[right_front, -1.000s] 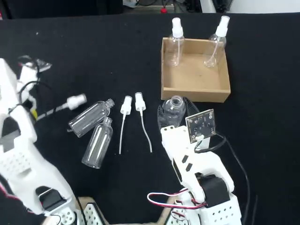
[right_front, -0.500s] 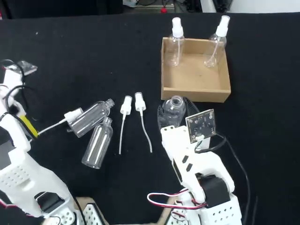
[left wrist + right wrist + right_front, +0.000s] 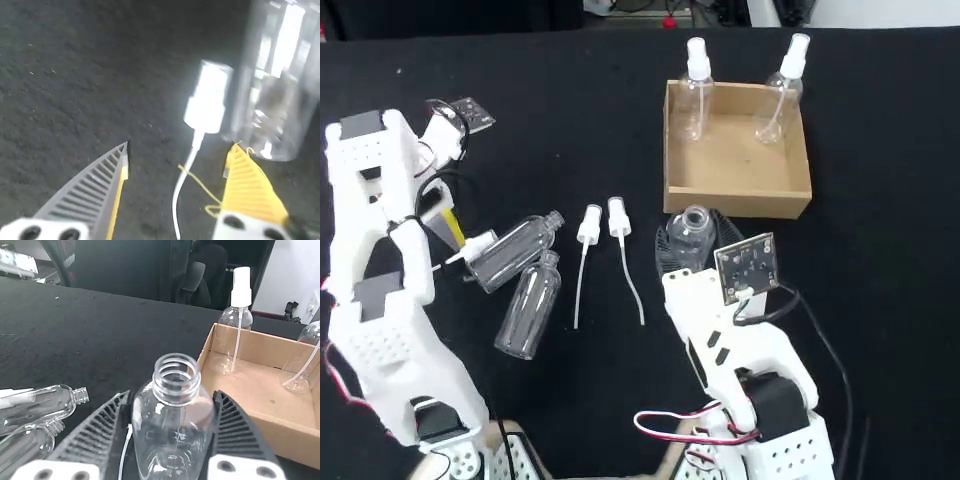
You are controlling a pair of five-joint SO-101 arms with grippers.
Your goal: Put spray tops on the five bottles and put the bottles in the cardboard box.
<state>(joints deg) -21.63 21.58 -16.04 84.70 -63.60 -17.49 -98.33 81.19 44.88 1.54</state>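
Note:
My left gripper (image 3: 180,150) is open low over the table, its fingers either side of a white spray top (image 3: 207,100) that lies against the base of a clear bottle (image 3: 280,85). From above, that spray top (image 3: 470,247) lies by my left gripper (image 3: 455,243), beside two open bottles lying on their sides (image 3: 515,250) (image 3: 528,303). My right gripper (image 3: 171,396) is shut on an upright open bottle (image 3: 176,375), just in front of the cardboard box (image 3: 738,205). Two capped bottles (image 3: 695,95) (image 3: 782,95) stand in the box.
Two loose spray tops (image 3: 588,225) (image 3: 618,215) lie side by side on the black cloth between the lying bottles and my right gripper (image 3: 690,250). The box's near half (image 3: 735,165) is bare cardboard.
The left arm swung round over the table's left side. The spray top moved nearer, from beyond the lying bottle's base to right against it. The right arm and its bottle kept still.

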